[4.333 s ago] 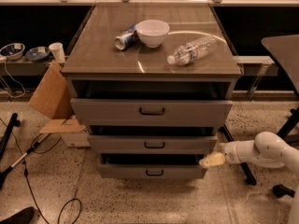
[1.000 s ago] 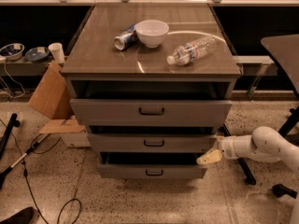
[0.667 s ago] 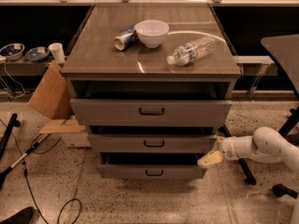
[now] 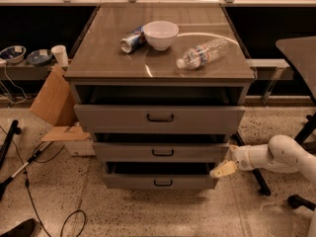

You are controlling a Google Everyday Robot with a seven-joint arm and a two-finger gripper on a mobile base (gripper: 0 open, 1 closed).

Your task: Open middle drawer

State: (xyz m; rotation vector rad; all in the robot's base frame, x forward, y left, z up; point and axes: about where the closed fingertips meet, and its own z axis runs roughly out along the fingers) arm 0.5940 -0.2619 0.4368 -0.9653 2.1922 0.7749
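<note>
The middle drawer is the second of three stacked grey drawers in the cabinet, with a low front panel and a small dark bar handle. It stands a little way out of the cabinet, as do the top drawer and the bottom drawer. My gripper comes in from the right on a white arm. It sits low at the cabinet's right front corner, just right of the bottom drawer's front and below the right end of the middle drawer, well away from the handle.
On the cabinet top lie a tipped can, a white bowl and a plastic bottle on its side. Cardboard leans at the cabinet's left. Cables and a stand leg cross the floor at left. A chair base stands at right.
Since 4.3 s ago my gripper has shifted slightly left and up toward the cabinet's right front corner. In the last second nothing has visibly moved. The drawers are unchanged.
</note>
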